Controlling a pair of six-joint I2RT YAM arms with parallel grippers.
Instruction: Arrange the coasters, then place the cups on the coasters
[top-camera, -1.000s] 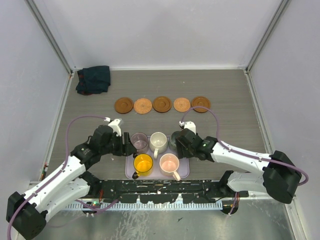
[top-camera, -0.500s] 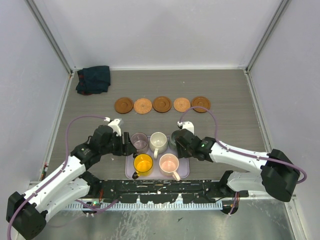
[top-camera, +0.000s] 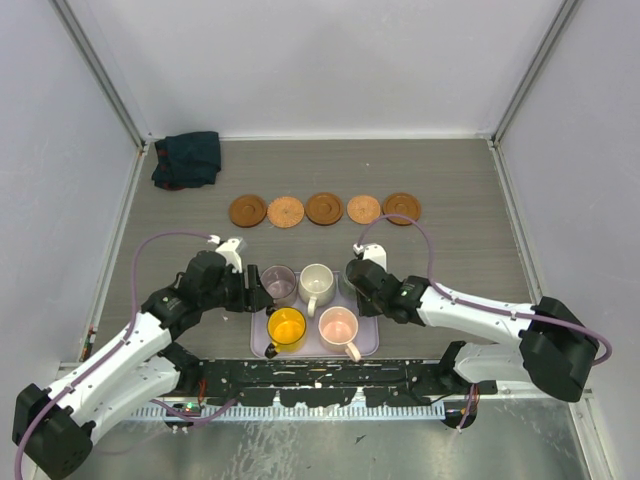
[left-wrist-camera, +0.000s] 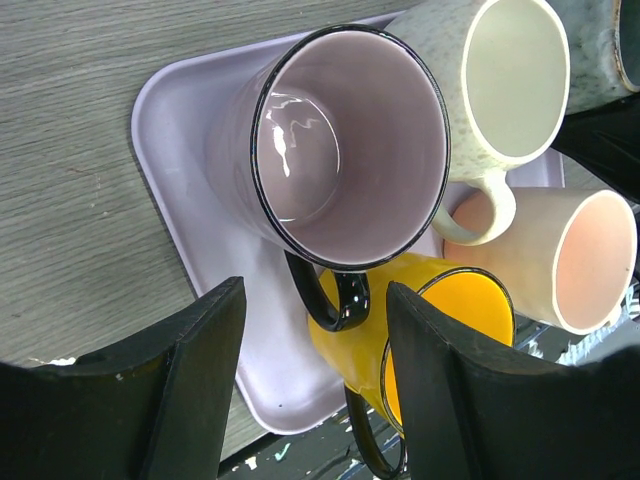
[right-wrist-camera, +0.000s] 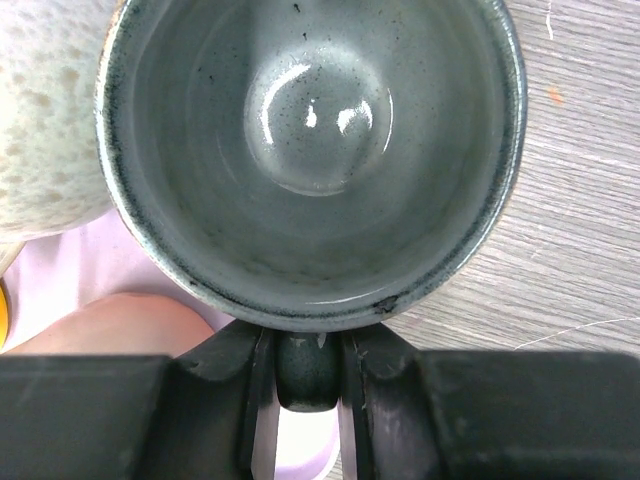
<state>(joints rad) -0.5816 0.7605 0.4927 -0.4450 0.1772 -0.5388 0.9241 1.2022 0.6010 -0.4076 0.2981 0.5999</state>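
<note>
- The right fingers (right-wrist-camera: 230, 400) pinch the handle of the grey-green cup (right-wrist-camera: 310, 140). Its bowl sits just beyond their tips, probably ready to be lifted off the lavender tray (left-wrist-camera: 175, 150).
- The left fingers (left-wrist-camera: 200, 380) stand spread either side of the black handle of the purple cup (left-wrist-camera: 350, 150), not touching it, apparently lined up to grasp.
- Five coasters (top-camera: 324, 208) lie in a row on the surface (top-camera: 470, 190), well beyond both pairs of fingers and all bare.

This is a robot test cell in a lab, not a home. Plain white panels (top-camera: 330, 60) close in a grey wood-grain table (top-camera: 460, 190) on three sides, framed by bare aluminium posts (top-camera: 100, 70). The left arm (top-camera: 140, 340) and the right arm (top-camera: 480, 312) are bolted to a black base rail (top-camera: 320, 378) at the near edge, and both trail purple cables (top-camera: 165, 237).
</note>
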